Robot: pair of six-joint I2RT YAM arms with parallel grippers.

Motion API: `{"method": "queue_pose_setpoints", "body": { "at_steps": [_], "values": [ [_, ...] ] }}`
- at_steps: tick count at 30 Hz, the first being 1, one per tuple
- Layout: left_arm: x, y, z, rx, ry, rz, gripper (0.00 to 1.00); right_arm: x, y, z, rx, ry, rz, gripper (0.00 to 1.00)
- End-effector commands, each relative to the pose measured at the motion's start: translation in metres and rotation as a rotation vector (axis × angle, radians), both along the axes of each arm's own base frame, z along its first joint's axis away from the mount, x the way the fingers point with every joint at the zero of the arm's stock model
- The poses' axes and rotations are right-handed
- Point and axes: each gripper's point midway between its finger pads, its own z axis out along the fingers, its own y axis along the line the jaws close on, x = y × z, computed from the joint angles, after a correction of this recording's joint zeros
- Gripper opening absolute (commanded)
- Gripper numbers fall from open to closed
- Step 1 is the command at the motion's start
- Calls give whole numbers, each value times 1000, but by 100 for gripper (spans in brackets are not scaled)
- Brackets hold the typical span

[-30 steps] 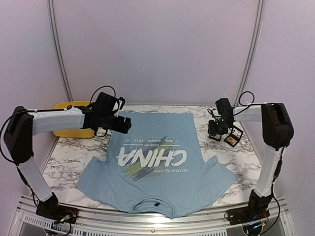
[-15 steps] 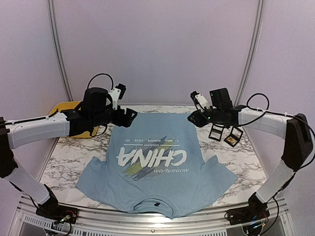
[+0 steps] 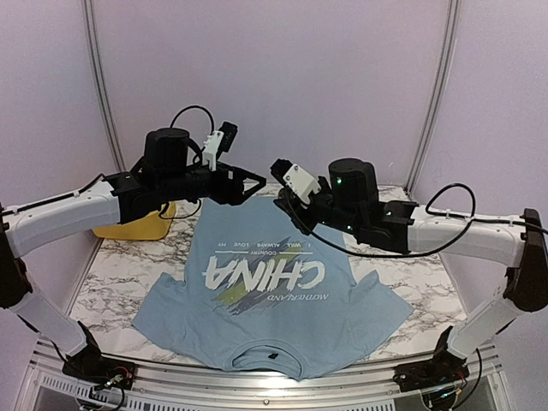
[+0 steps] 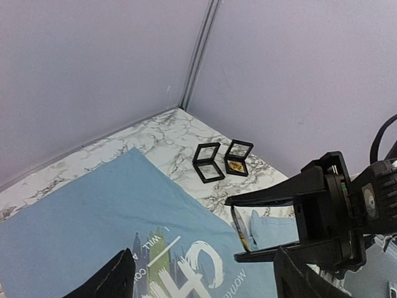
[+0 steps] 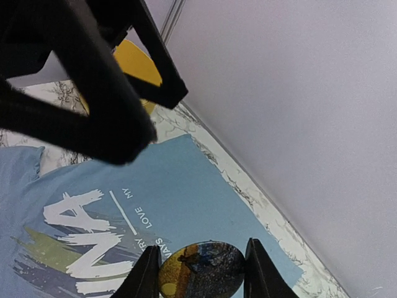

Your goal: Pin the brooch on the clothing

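The clothing (image 3: 265, 300), a light blue T-shirt with white "CHINA" lettering, lies flat on the marble table (image 3: 111, 291). My right gripper (image 5: 201, 274) is shut on the brooch (image 5: 201, 267), a round badge with a dark blue and yellow picture, held in the air above the shirt's far end. In the left wrist view the brooch (image 4: 239, 226) shows edge-on between the right gripper's black fingers (image 4: 273, 194). My left gripper (image 3: 255, 187) hovers open and empty, facing the right gripper (image 3: 282, 199) at close range. The shirt (image 4: 93, 211) spreads below both.
Two small black square boxes (image 4: 208, 162) lie open on the marble at the far right, and one of them (image 4: 239, 158) holds a gold piece. A yellow dish (image 3: 141, 224) sits at the far left corner. Walls close in behind the table.
Both arms rose and swung inward over the shirt's far end. The right gripper came away from the black boxes with the brooch. The left jaws narrowed slightly.
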Motion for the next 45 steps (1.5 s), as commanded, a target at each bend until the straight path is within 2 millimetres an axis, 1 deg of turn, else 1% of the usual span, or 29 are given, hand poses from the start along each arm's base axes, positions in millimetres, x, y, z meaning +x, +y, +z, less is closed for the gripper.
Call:
{"method": "queue_pose_setpoints", "body": {
  "at_steps": [1, 4, 10, 15, 17, 22, 24, 27, 28, 31, 32, 34, 35, 36, 37, 39, 40, 41, 42, 43, 45],
  "values": [
    [-19, -18, -3, -5, 49, -95, 77, 2, 10, 32, 16, -147, -52, 24],
    [-21, -22, -11, 14, 68, -99, 73, -6, 19, 38, 27, -181, -28, 25],
    [-19, -25, -13, 11, 82, -97, 64, -12, 30, 39, 12, -205, -10, 25],
    [-15, -27, -19, 15, 88, -89, 48, -16, 35, 41, 13, -221, -1, 25],
    [-14, -30, -21, 17, 92, -94, 45, -17, 36, 42, 16, -222, 2, 24],
    [-17, -34, -25, 15, 108, -128, 31, -17, 39, 43, 21, -220, 8, 24],
    [-19, -36, -25, 12, 116, -141, 22, -18, 40, 43, 21, -220, 12, 24],
    [-25, -39, -26, 9, 123, -180, 4, -17, 41, 44, 21, -219, 11, 24],
    [-28, -40, -27, 9, 128, -194, 0, -16, 41, 44, 21, -220, 10, 24],
    [-34, -40, -28, 19, 122, -226, 0, -16, 40, 45, 17, -230, 5, 25],
    [-33, -38, -29, 27, 111, -217, 0, -15, 39, 45, 12, -231, 2, 27],
    [-27, -30, -30, 62, 62, -170, 0, -14, 37, 47, 8, -230, -14, 36],
    [-22, -24, -30, 93, 24, -136, 0, -14, 34, 52, 17, -225, -25, 41],
    [-14, -17, -28, 127, -27, -84, 0, -15, 31, 58, 32, -216, -32, 47],
    [-7, -7, -32, 189, -67, -31, 0, -17, 28, 65, 51, -204, -25, 54],
    [11, 16, -28, 305, -198, 98, 0, -27, 25, 78, 91, -157, 50, 69],
    [18, 28, -24, 363, -269, 162, 0, -29, 22, 83, 117, -111, 94, 74],
    [26, 38, -14, 407, -360, 234, 0, -34, 21, 87, 143, -41, 165, 78],
    [30, 45, -6, 455, -447, 285, 0, -27, 11, 89, 184, 61, 197, 80],
    [30, 49, 0, 499, -532, 318, 0, -25, 5, 93, 223, 147, 245, 80],
    [21, 49, 11, 591, -722, 328, 0, -16, -9, 96, 301, 306, 280, 80]
  ]
}}
